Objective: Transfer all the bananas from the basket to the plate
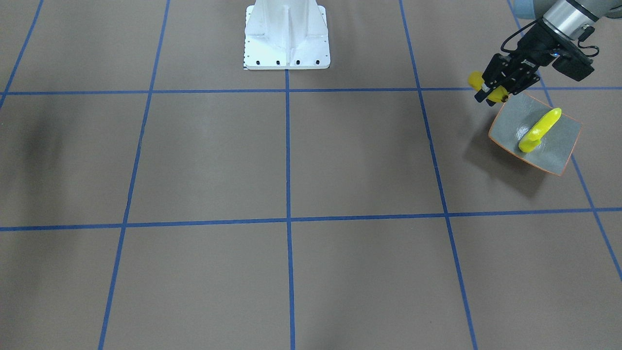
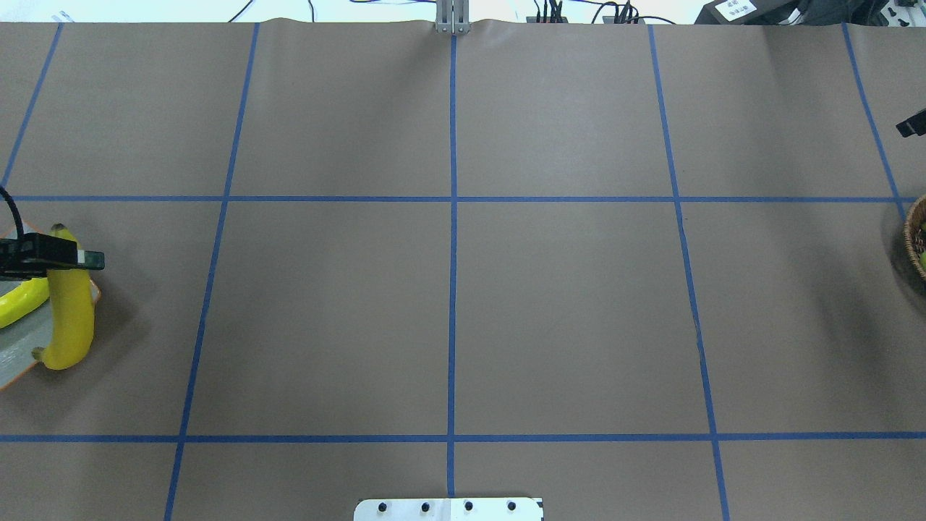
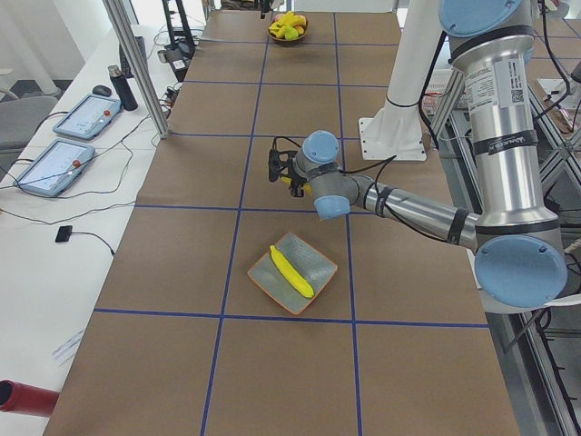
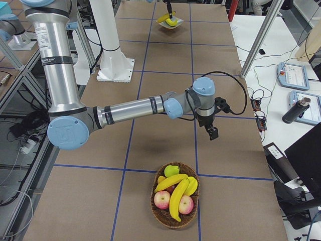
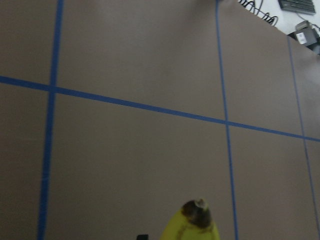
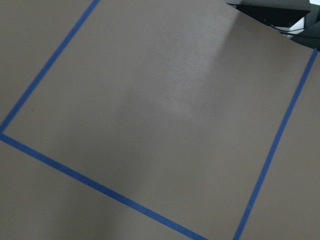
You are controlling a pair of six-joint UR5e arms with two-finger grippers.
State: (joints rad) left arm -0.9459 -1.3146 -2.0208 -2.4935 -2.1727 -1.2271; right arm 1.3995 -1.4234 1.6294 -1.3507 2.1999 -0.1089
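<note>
**Colour and pattern record: tabletop, dish, fruit, rig**

Matt brown paper-covered tabletop (image 1: pixel 218 155), ruled into large squares by blue tape lines (image 1: pixel 287 155). Squarish shallow plate (image 1: pixel 559 146): glossy speckled grey inside, thin orange rim and outside. Bright yellow curved banana lying on the plate (image 1: pixel 539 129): plain, unmarked. Bright yellow curved banana with dark tips (image 2: pixel 72 318), clasped in the black left hand (image 1: pixel 492 92). Round woven wicker basket (image 4: pixel 173 222): tan-brown weave. In it are yellow basket bananas (image 4: pixel 176 201), apples (image 4: pixel 161 200) blushed red over yellow, and one green fruit (image 4: pixel 171 170). Robot arms (image 4: pixel 130 108): silver-grey tubes, pale blue joint caps. White metal base pedestal (image 1: pixel 286 34) with small black bolt heads.
</note>
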